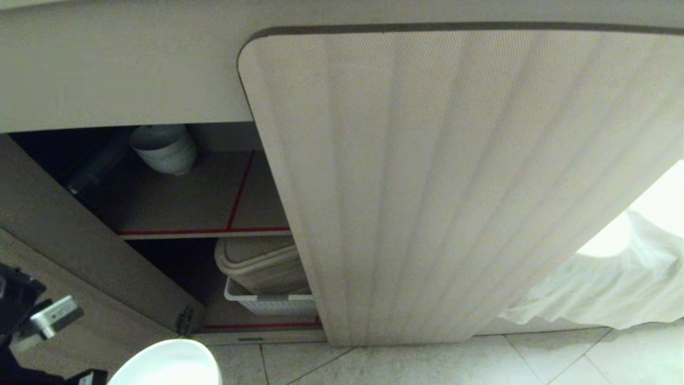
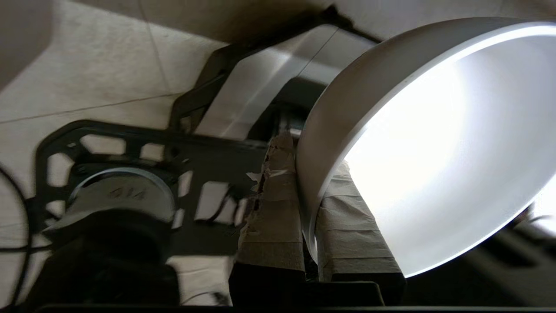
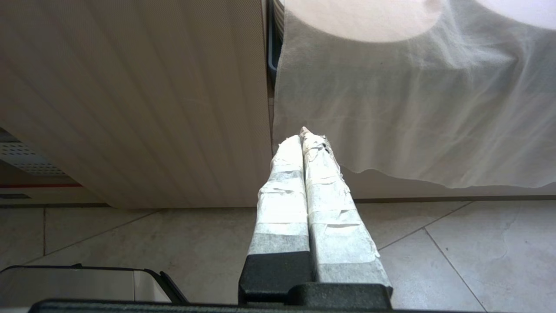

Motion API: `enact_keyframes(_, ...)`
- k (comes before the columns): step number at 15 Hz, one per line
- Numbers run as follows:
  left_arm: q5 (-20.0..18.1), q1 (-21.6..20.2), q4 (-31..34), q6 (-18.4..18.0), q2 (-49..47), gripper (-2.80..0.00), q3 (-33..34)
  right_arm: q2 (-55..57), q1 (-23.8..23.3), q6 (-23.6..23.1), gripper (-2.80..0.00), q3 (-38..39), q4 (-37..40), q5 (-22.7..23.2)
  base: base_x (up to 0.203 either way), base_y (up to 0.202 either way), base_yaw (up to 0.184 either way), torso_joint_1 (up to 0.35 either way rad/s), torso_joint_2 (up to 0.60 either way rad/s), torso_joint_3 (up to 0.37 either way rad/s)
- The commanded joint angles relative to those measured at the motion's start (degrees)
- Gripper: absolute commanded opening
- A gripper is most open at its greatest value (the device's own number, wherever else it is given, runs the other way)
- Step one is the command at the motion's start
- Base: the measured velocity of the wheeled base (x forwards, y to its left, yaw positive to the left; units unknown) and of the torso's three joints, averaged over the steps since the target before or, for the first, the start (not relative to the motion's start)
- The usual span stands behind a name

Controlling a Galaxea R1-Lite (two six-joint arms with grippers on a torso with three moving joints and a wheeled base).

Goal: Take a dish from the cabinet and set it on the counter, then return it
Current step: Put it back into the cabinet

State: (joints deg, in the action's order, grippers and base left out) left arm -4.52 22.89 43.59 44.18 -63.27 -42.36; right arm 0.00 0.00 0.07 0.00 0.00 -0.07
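The dish (image 1: 171, 363), a plain white bowl, hangs low at the near left, in front of the open cabinet (image 1: 454, 187) and above the tiled floor. In the left wrist view my left gripper (image 2: 310, 156) is shut on the dish (image 2: 434, 143). One taped finger (image 2: 273, 204) presses on the outer wall and the other lies inside the rim. Part of my left wrist (image 1: 48, 318) shows beside the bowl. My right gripper (image 3: 306, 134) is shut on nothing and hangs before the white cloth. The counter is out of view.
A pile of white bowls (image 1: 163, 149) stands on the upper brown shelf (image 1: 214, 203) edged in red tape. A white basket (image 1: 267, 305) with beige trays fills the lower shelf. The left door (image 1: 80, 251) stands swung open. A white cloth (image 1: 604, 283) hangs at the right.
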Motion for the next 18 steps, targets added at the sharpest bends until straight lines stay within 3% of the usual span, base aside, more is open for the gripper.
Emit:
enact_keyframes(1,-0.04,-0.04,-2.46,2.83,-3.51,-2.8,0.4,0.0,0.0,-0.07,-2.8,0.0,0.0,-0.01,0.0,0.0,0.0,0.0,0.0,0.0)
enact_keyframes(4,-0.39,-0.04,-7.94,8.78,-6.09,-2.8,0.97,0.0,0.0,0.02,-2.8,0.0,0.0,-0.01,0.0,0.0,0.0,0.0,0.0,0.0)
enact_keyframes(11,-0.08,-0.57,-18.22,18.21,-9.6,-2.8,4.23,0.0,0.0,-0.07,-2.8,0.0,0.0,-0.01,0.0,0.0,0.0,0.0,0.0,0.0)
enact_keyframes(18,0.73,-3.96,-23.92,20.95,-13.03,-2.8,3.87,0.0,0.01,-0.07,-2.8,0.0,0.0,-0.01,0.0,0.0,0.0,0.0,0.0,0.0)
